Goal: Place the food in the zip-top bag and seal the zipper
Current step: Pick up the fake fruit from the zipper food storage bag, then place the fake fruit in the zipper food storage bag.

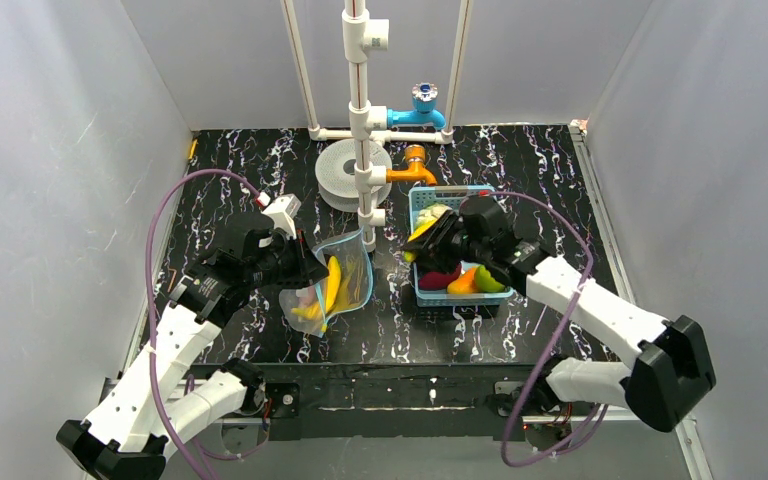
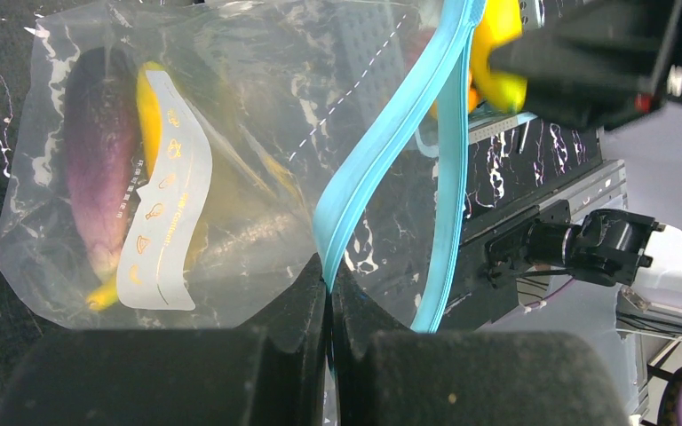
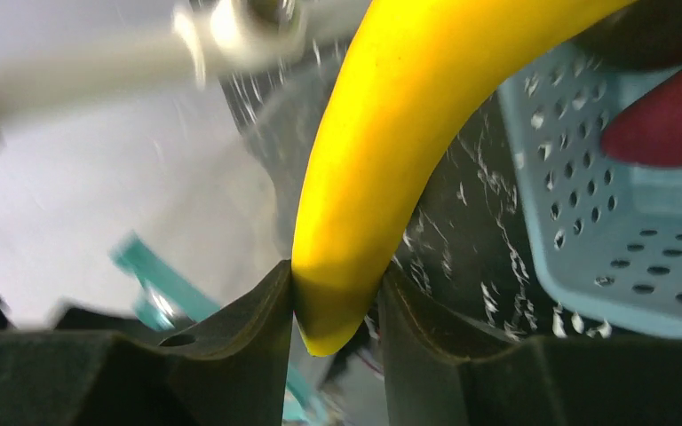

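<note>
Zipper (image 2: 382,146) sits pinched tight between the fingers of your left gripper (image 2: 330,288), which holds up the zip-top bag (image 2: 249,106) with its mouth gaping. Inside it you see a purple eggplant (image 2: 96,169) and a yellow banana (image 2: 149,106) behind the white label (image 2: 164,213). Further right, your right gripper (image 3: 333,306) is clamped on the tip of a second banana (image 3: 391,124), near the left edge of the light-blue basket (image 3: 622,240), which holds a maroon sweet potato (image 1: 439,277).

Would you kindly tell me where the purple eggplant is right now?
The eggplant lies inside the zip-top bag, left in the left wrist view, beside a yellow banana and the white label.
</note>
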Controlling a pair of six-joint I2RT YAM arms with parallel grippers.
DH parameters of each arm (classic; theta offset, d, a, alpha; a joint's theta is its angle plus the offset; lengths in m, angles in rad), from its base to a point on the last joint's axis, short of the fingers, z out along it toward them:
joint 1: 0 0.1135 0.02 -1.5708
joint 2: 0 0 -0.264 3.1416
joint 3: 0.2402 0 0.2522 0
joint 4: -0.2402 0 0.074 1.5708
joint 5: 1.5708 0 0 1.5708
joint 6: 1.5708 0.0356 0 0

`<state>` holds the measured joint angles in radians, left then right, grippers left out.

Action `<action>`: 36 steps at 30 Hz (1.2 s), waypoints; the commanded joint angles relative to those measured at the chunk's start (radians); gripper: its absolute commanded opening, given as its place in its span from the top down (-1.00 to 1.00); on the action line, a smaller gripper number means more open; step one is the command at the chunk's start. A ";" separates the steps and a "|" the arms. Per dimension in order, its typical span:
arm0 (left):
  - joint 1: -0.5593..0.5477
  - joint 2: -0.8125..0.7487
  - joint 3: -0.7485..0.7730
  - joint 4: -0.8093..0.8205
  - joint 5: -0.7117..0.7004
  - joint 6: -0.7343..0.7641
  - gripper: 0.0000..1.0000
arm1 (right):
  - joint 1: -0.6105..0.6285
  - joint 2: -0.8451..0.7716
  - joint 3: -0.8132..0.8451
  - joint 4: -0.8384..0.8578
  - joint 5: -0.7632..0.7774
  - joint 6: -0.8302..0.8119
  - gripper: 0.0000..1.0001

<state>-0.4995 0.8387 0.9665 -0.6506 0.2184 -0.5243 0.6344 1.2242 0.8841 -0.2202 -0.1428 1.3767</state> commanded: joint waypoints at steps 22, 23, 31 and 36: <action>-0.002 -0.004 -0.017 0.033 0.014 0.007 1.00 | 0.511 0.032 0.453 -0.439 -0.043 -0.654 0.97; -0.003 -0.004 -0.019 0.036 0.017 0.007 1.00 | 0.511 0.044 0.470 -0.443 -0.073 -0.652 0.97; -0.002 -0.003 -0.010 0.026 0.008 0.033 1.00 | 0.514 0.335 0.738 -0.716 -0.186 -0.643 0.97; -0.002 -0.012 -0.012 0.016 -0.002 0.047 1.00 | 0.513 0.453 0.866 -0.853 -0.194 -0.658 0.97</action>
<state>-0.4995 0.8425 0.9543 -0.6290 0.2210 -0.5056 1.1419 1.6364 1.6567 -0.9062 -0.2947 0.7465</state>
